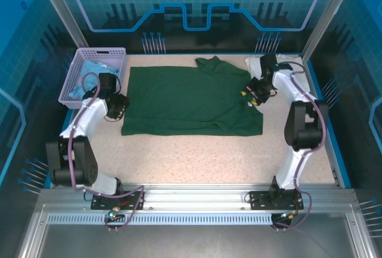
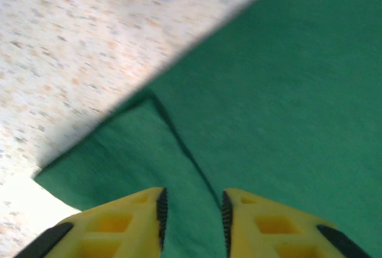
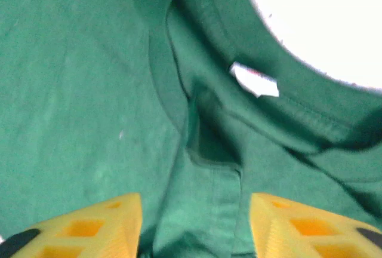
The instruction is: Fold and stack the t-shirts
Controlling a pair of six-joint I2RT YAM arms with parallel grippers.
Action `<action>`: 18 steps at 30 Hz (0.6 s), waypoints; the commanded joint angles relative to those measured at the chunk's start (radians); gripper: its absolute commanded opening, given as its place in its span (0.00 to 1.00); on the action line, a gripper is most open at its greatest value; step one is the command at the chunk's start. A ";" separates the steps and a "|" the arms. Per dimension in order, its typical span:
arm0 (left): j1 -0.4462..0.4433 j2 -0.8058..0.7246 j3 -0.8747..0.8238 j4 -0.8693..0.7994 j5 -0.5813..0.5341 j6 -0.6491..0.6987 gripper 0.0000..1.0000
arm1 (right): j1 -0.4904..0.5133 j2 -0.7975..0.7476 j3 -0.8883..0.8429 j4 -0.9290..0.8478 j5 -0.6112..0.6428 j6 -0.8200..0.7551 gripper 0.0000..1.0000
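Observation:
The dark green t-shirt lies spread flat across the middle of the table, with a sleeve bunched at its far right. My left gripper is at the shirt's left edge. In the left wrist view its jaws stand apart over a folded corner of green cloth and grip nothing. My right gripper is at the collar on the right side, open above the neckline folds, just short of the white neck label. The white t-shirt lies folded at the back right, partly behind the right arm.
A lilac mesh basket holding light blue cloth stands at the back left corner, close to the left arm. Bare speckled tabletop stretches between the shirt and the arm bases. Blue raised edges border the table.

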State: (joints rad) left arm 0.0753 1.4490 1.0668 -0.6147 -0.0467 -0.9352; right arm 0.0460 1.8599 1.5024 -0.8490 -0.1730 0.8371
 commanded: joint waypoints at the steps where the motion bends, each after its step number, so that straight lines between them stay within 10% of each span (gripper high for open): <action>1: -0.091 -0.072 -0.107 0.074 0.110 0.055 0.28 | 0.020 -0.194 -0.260 0.119 -0.117 -0.052 0.38; 8: -0.209 0.088 -0.143 0.223 0.257 0.043 0.23 | 0.069 -0.270 -0.502 0.235 -0.122 -0.077 0.23; 18: -0.153 0.175 -0.228 0.211 0.126 0.040 0.34 | 0.034 -0.168 -0.601 0.289 -0.059 -0.013 0.22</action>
State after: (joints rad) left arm -0.0998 1.6245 0.8822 -0.3985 0.1085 -0.9089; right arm 0.0986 1.6814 0.9646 -0.5838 -0.2508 0.7914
